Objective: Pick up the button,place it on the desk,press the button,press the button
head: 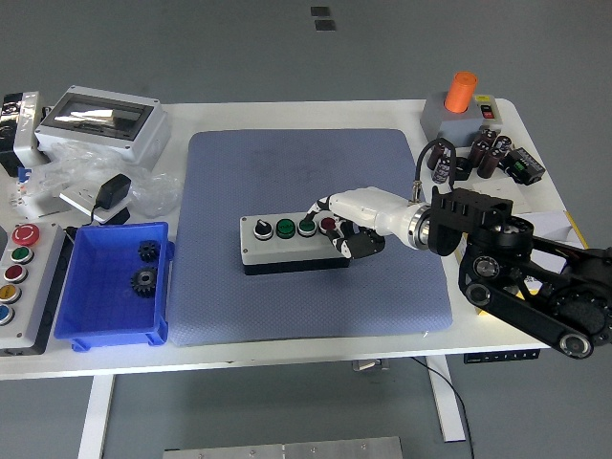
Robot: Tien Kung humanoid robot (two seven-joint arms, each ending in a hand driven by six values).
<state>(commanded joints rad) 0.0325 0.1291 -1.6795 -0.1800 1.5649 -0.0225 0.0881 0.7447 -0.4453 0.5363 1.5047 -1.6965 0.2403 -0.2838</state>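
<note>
The button box (287,247) is grey with a black selector knob, two green buttons and a red button in a row. It lies flat on the blue mat (306,172) in the middle of the table. My right hand (330,222) reaches in from the right and rests over the box's right end. Its fingertips (312,208) lie by the right green button and the red button, and the thumb curls against the box's right side. The hand holds nothing. The left arm is out of view.
A blue bin (105,287) with two black gears stands left of the mat. A second button panel (14,277) lies at the far left edge. A grey enclosure (100,120) and plastic bags are at the back left. An orange-topped grey device (459,107) and small parts sit back right.
</note>
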